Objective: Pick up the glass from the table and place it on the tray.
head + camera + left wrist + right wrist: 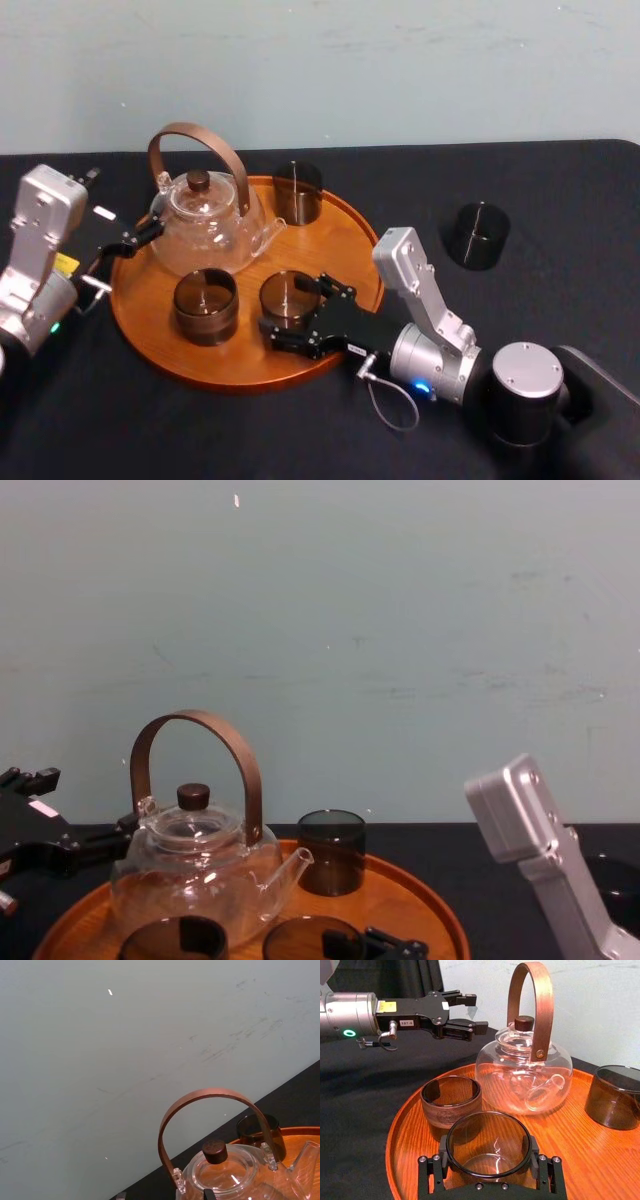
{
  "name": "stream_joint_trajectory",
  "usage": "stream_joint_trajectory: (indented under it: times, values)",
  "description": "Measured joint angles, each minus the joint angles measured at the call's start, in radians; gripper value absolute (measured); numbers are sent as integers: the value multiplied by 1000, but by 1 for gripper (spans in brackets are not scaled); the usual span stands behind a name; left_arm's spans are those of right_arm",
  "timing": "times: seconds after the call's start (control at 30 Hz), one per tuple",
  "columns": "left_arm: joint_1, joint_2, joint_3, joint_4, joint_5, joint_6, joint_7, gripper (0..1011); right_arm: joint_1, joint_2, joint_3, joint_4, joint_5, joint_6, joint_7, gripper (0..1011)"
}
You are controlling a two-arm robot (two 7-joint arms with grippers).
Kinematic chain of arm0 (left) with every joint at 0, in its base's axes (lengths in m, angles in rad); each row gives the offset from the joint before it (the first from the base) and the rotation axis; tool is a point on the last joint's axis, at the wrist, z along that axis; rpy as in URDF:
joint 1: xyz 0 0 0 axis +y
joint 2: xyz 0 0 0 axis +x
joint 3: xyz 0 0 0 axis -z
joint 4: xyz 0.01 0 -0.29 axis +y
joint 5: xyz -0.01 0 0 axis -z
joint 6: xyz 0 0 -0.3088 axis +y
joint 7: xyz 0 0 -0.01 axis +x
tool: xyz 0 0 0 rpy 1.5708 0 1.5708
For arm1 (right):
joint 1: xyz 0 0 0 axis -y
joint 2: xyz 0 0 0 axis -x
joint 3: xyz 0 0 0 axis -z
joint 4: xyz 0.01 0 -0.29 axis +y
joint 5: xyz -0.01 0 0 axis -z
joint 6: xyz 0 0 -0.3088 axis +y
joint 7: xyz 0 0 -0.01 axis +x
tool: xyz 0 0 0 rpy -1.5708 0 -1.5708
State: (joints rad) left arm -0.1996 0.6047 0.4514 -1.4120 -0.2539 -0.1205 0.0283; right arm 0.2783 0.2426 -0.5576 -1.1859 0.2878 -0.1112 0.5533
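On the table (560, 180), the tray (350, 225) carries the teapot (205, 225). The glass (288, 298) sits at the tray's front, clamped by the right gripper (296, 310), whose arm lies low across the tray's rim. Withdrawing carelessly could knock it into the neighbouring glass (205, 305). The left gripper (138, 238) hovers, fingers spread, at the tray's left edge.

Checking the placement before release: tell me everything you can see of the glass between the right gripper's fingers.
The glass is a short, round, smoky-brown tumbler, see-through, empty, upright, mouth up. The right gripper holds it, one black finger against each side. It is over the near part of the tray, beside a second glass but apart from it. Whether its base rests on the wood I cannot tell.
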Motion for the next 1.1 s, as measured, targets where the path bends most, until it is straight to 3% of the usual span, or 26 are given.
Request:
stream_joint_trajectory:
  times: [1.1]
  values:
    - [0,0,0,0,0,0,0,1001,3,-8,-2,24,0,10,-2,908]
